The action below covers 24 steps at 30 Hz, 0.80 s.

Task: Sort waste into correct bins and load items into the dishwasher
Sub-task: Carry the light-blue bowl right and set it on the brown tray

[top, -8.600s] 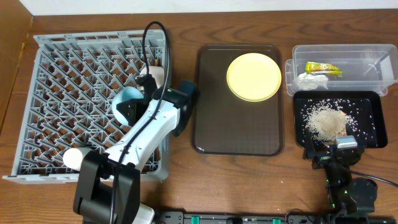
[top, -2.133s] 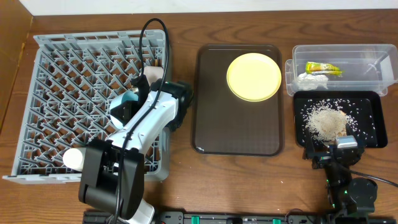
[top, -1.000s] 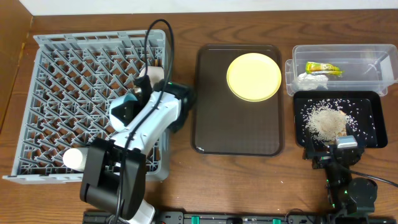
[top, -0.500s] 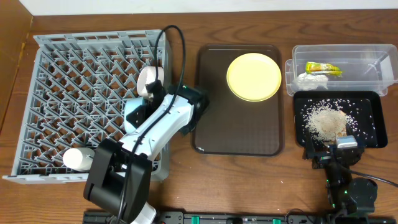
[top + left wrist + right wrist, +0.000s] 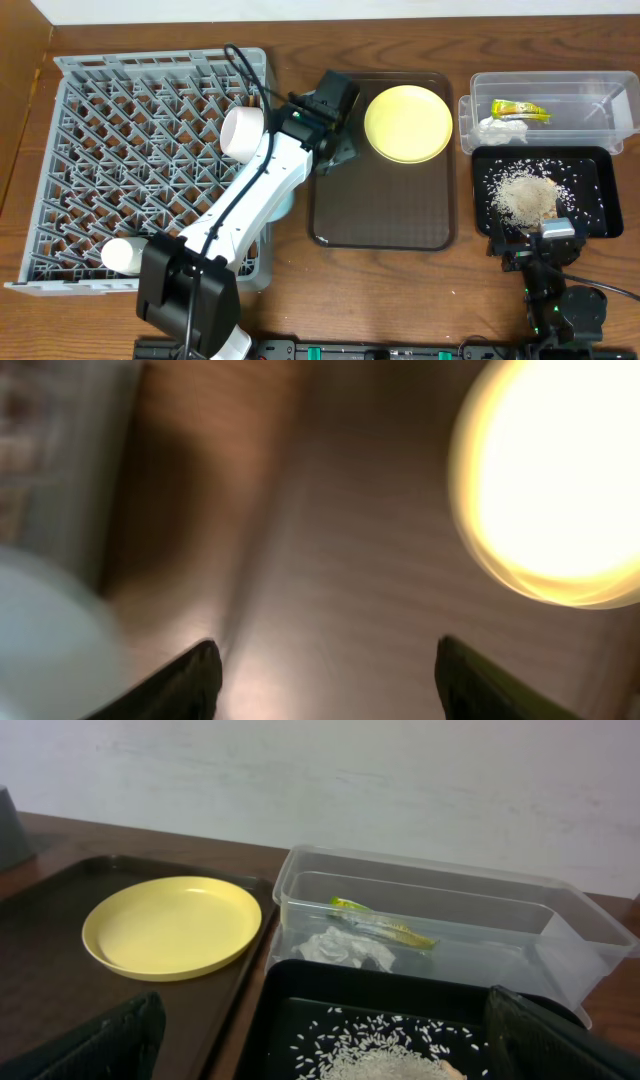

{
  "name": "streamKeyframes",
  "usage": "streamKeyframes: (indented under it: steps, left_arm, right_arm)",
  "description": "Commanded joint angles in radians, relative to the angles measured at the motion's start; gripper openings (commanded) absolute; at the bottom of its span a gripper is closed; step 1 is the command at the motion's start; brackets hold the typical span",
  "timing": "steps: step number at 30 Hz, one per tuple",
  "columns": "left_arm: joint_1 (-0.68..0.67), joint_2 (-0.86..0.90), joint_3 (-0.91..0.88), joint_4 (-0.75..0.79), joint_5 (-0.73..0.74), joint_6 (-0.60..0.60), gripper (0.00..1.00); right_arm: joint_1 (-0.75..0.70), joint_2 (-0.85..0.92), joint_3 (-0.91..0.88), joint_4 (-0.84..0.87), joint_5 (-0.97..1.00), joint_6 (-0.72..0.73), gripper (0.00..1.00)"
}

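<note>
No readable text is showing anywhere. The snack wrapper (image 5: 519, 110) in the clear tub (image 5: 548, 76) is carrying orange marks, appearing too small to read.

Motion smears the left wrist view; the yellow plate (image 5: 545, 480) runs off its right edge. The left arm (image 5: 258, 192) hides most of the light-blue bowl (image 5: 284, 207).

In my view: dk-brown serving tray (image 5: 372, 205) flat on wooden table (image 5: 400, 290), approx. ctr; white wall (image 5: 400, 780) behind.
</note>
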Motion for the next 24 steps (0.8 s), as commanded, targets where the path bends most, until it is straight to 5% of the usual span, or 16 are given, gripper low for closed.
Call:
streamKeyframes:
  steps: [1,11,24]
  left_arm:
    - [0.005,0.022,-0.003,0.088,0.193,0.053,0.69]
    - [0.025,0.074,-0.003,0.114,0.186,0.223,0.67]
    - [0.082,0.032,-0.016,-0.129,0.111,0.18,0.66]
  right_arm:
    - [-0.008,-0.005,-0.004,0.0,0.006,-0.01,0.99]
    - [-0.008,-0.005,-0.004,0.0,0.006,-0.01,0.99]
    - [-0.008,-0.005,-0.004,0.0,0.006,-0.01,0.99]
